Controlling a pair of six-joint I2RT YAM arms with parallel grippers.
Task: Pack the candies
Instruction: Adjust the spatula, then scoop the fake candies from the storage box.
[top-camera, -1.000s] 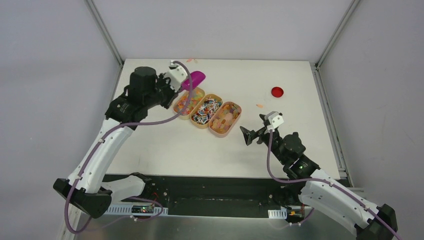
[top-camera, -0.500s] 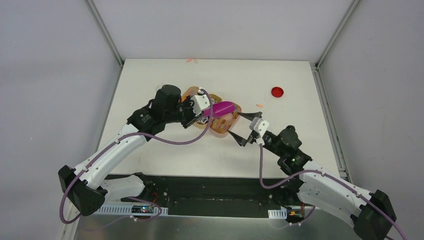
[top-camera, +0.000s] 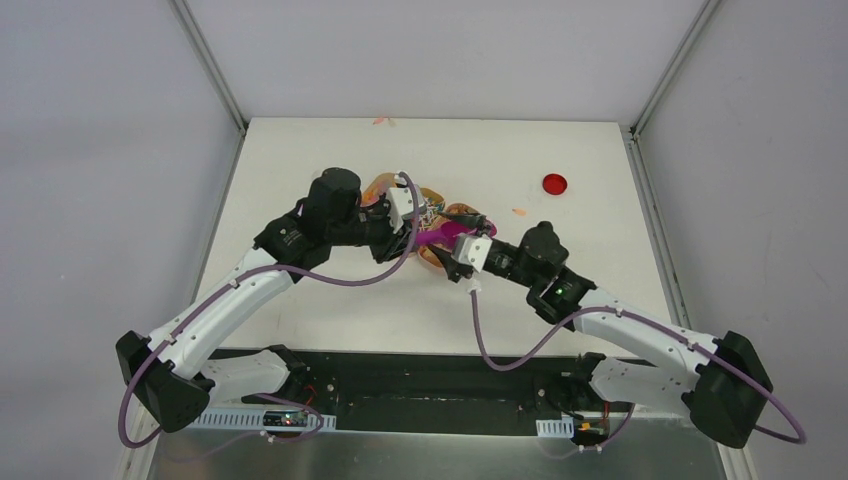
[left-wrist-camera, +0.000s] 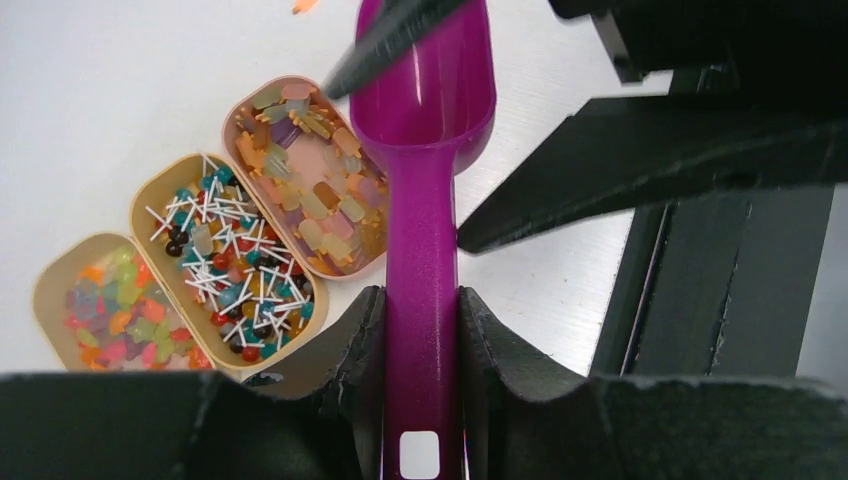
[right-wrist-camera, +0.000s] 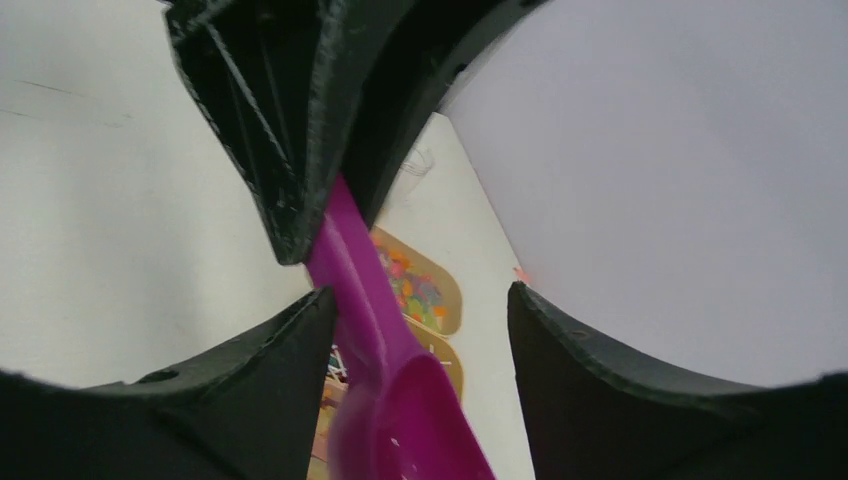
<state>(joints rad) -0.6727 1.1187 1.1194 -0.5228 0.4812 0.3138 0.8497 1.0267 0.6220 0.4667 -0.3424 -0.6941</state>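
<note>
The candies lie in three tan oval trays: mixed bright bits (left-wrist-camera: 112, 312), small stick pieces in red, white and dark (left-wrist-camera: 232, 258), and orange-yellow gummies (left-wrist-camera: 312, 192). My left gripper (left-wrist-camera: 420, 296) is shut on the handle of the magenta scoop (left-wrist-camera: 428, 90) and holds it above the trays' right end. In the top view the left gripper (top-camera: 412, 228) and right gripper (top-camera: 447, 243) meet over the trays (top-camera: 381, 185), hiding most of them. My right gripper (right-wrist-camera: 420, 295) stands open, with the scoop (right-wrist-camera: 392, 400) bowl between its fingers and a gap on the right side.
A flat red disc (top-camera: 554, 184) lies at the table's back right. Loose candy bits sit at the back edge (top-camera: 380, 121) and right of the trays (top-camera: 518, 212). The black front rail (left-wrist-camera: 700, 290) runs along the table's near edge.
My left arm swung the scoop above the trays toward their right end. The right gripper moved left to the scoop's bowl, and its jaws narrowed around it.
</note>
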